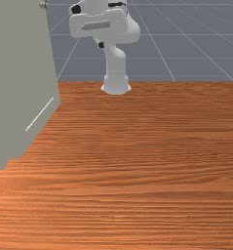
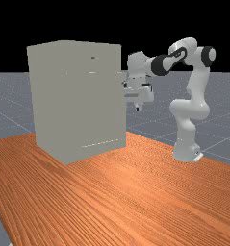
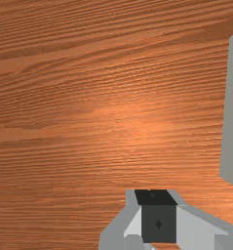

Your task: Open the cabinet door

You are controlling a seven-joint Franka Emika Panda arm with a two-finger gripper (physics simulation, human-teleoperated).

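Closest to the camera in the far view, the desk (image 2: 135,206) is seen, with the tall grey cabinet (image 2: 78,101) standing on it. Beside the cabinet's right edge, well above the wood, the claw (image 2: 138,108) is held pointing down by the arm (image 2: 198,91). Whether it is open or closed cannot be told.

In the front view, the cabinet is placed at the left and cut off by the picture's border. A small knob (image 1: 43,5) is seen high on its edge; it may be the door's handle, though the door's outline cannot be made out.

In the wrist view, a side of the cabinet is seen beside the claw, and wood is seen between the two.

The step in hand is judged to be the approach to the handle, with the opening yet to be begun. The claw should first be brought level with the handle, then eased in squarely so that the cabinet is not bumped. Once a firm hold is had, the door should be drawn slowly along its hinge arc, since a straight pull could slip off.
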